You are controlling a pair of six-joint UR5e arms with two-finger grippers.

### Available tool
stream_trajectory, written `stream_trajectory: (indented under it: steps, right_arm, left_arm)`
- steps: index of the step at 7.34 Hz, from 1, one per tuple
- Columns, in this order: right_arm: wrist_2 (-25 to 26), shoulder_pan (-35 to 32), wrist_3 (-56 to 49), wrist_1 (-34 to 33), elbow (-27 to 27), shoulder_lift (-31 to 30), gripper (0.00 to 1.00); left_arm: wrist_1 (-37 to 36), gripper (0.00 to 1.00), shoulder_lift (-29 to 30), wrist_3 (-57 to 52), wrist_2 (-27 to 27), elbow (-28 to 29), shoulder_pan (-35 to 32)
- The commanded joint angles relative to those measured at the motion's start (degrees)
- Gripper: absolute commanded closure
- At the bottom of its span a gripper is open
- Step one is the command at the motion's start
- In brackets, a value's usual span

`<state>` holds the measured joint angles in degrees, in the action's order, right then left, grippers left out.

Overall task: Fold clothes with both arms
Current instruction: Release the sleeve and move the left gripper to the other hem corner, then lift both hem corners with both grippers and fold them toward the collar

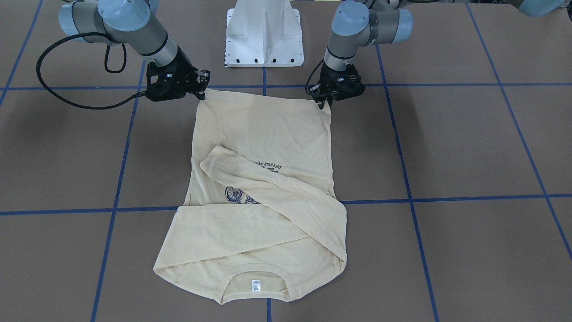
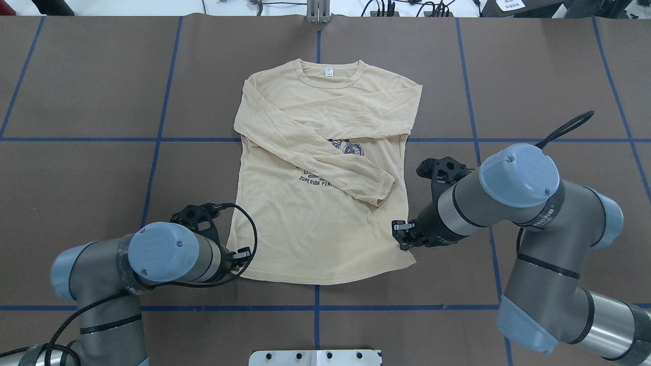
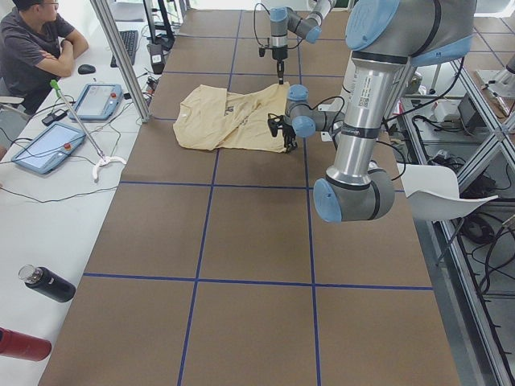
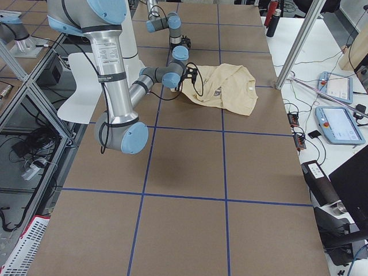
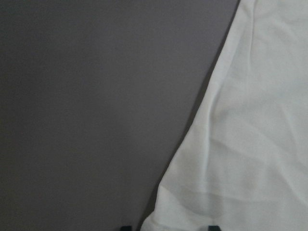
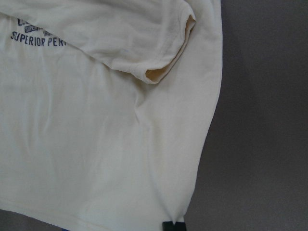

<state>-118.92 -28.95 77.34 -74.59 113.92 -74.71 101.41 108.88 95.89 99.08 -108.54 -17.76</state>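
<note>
The shirt (image 1: pixel 268 129) lies flat on the table (image 1: pixel 469 147), straight out from the white pedestal base (image 1: pixel 263 36). Its long axis runs directly away from the base: the hem is nearest the base, and the collar (image 1: pixel 257 267) and neck label (image 1: pixel 255 286) are at the end farthest from it. Both sleeves are folded across the chest, the upper sleeve (image 1: pixel 277 190) slanting over the navy print (image 1: pixel 237 194) (only some lettering and a wheel show past it). The two grippers sit at the hem corners, one to either side of the base. The right gripper (image 1: pixel 203 87) has its jaws closed on its corner; in the right wrist view the cloth puckers to a point at the single dark tip. The left gripper (image 1: pixel 325 102) is at the other hem corner. In the left wrist view its fingertips (image 5: pixel 212 227) stand apart, and the shirt's side edge runs down between them, with the cloth lying in the gap unpinched.
</note>
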Motion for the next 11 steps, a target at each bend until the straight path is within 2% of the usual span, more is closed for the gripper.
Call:
stream_trajectory:
  steps: [1,3,4,5,6,7,8,10,11]
  right_arm:
    - [0.0,-0.1,0.0,0.0,0.1,0.0,1.0]
    - [-2.6,-0.8,0.0,-0.2,0.9,-1.0,1.0]
    - [-3.6,-0.8,0.0,-0.6,2.3,-3.6,1.0]
    - [-4.9,-0.8,0.0,-0.5,3.6,-6.3,1.0]
    - [-8.6,-0.7,0.0,-0.5,4.3,-8.1,1.0]
    - [-12.4,-0.8,0.0,-0.1,4.6,-9.3,1.0]
    - [-13.8,-0.8,0.0,0.1,5.3,-10.2,1.0]
    - [-13.4,-0.7,-0.8,0.1,4.7,-9.2,1.0]
    - [-13.4,-3.7,-1.3,0.1,4.0,-8.4,1.0]
  left_arm:
    - [-0.2,1.0,0.0,0.0,0.4,-2.7,-0.9]
    - [-6.4,1.0,-0.2,-0.2,1.3,-9.1,-0.9]
    - [-8.7,1.0,-0.6,-1.4,1.5,-11.2,-0.8]
    - [-8.9,1.0,-0.7,-1.7,1.5,-11.9,0.0]
    - [-9.2,1.0,-0.7,-1.7,1.4,-12.2,1.3]
    - [-11.0,1.0,-0.7,-1.7,1.5,-13.3,3.3]
    - [-13.3,1.0,-0.6,-1.7,1.5,-14.4,4.7]
    - [-14.1,1.0,0.1,-1.7,1.8,-15.5,4.7]
    - [-14.0,1.0,0.2,-1.8,2.2,-15.2,3.7]
